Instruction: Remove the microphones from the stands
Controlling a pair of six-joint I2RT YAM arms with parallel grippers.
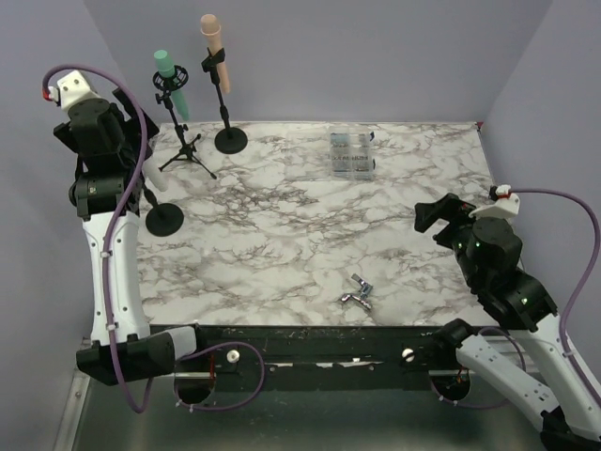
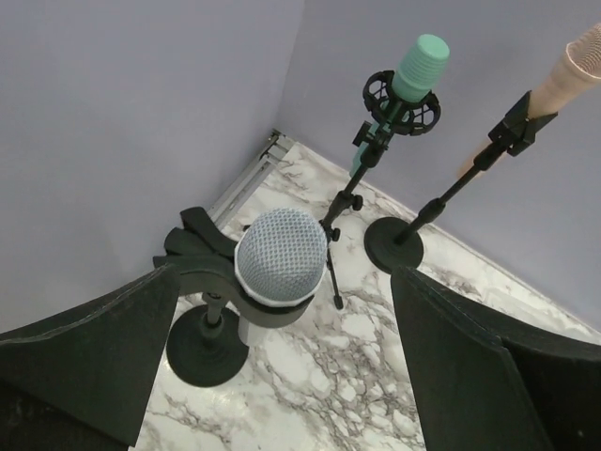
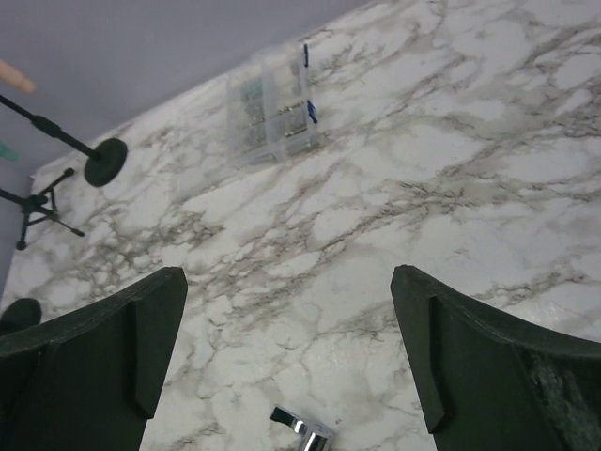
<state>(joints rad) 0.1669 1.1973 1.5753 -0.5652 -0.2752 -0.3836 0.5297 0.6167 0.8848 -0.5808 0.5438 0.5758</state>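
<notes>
Microphone (image 2: 282, 256): silver mesh head on a pale body, seated in the black clip (image 2: 199, 246) of its stand (image 2: 214, 315). Seen from the left wrist, the head points up toward the camera.
Stand location: far left of the marble table (image 1: 310, 244), with its round black base (image 1: 164, 219) flat on the surface. In the top view the left arm hides most of the microphone.
Left gripper (image 2: 285, 310): facing the microphone head with fingers (image 2: 94, 366) spread wide, one on either side of it. No contact is visible.
Right gripper (image 3: 286, 277): fingers spread and holding nothing, over bare marble on the right side of the table, well apart from the stand.
Neighbours: a green microphone (image 1: 171, 80) in a shock mount on a tripod stand (image 1: 188, 150), and a peach microphone (image 1: 214, 47) on a round-base stand (image 1: 230, 139). Both are upright near the far left corner, behind the task stand.
Other items: a clear plastic box (image 1: 352, 153) at far centre, and a small metal part (image 1: 358, 291) near the front edge.
</notes>
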